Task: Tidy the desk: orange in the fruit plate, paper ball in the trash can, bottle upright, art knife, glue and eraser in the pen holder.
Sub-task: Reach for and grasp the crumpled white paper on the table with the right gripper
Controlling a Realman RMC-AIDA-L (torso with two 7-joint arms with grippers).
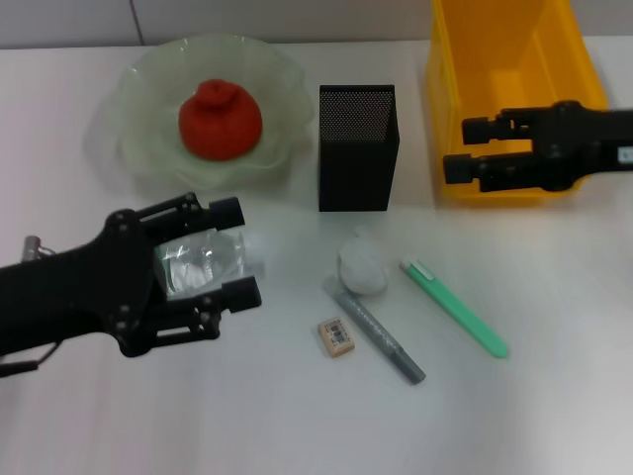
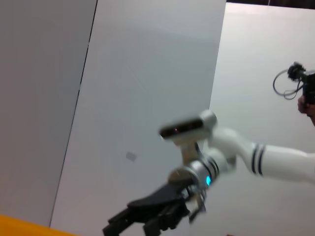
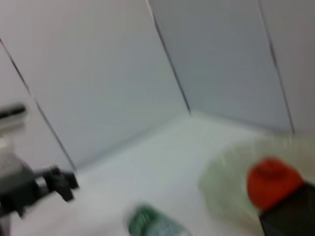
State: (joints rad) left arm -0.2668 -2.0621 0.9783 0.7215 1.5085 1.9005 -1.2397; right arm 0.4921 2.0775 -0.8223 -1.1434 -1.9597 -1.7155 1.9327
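Currently, bottle (image 1: 203, 262): seen side-on in the head view, lying on the counter beneath the open left end effector (image 1: 223, 255); clear plastic body facing the camera, just nearer than the fruit plate.
Bottle, right wrist view: a green-and-clear shape (image 3: 150, 222) low on the white counter, blurred.
Left end effector: open above the bottle, black arm reaching in from the left edge of the head view.
Orange (image 1: 219, 119): red-orange, sitting in the middle of the fruit plate (image 1: 138, 94); also visible in the right wrist view (image 3: 272, 181).
Fruit plate: pale green, wavy rim, at the far left of the counter (image 1: 198, 416).
Pen holder (image 1: 357, 146): black mesh box, upright, between the fruit plate and the trash can.
Trash can (image 1: 490, 49): yellow bin at the far right.
Right end effector (image 1: 460, 150): fingers spread apart and holding nothing, hovering over the near edge of the trash can, pointing toward the pen holder.
Paper ball (image 1: 362, 267): white wad near the centre, touching the top end of the grey stick.
Grey stick (image 1: 381, 336): lying diagonally, just beside the eraser.
Eraser (image 1: 336, 335): tan block with a barcode label, flat on the counter.
Green stick (image 1: 453, 307): lying diagonally, right of the grey stick, apart from it.
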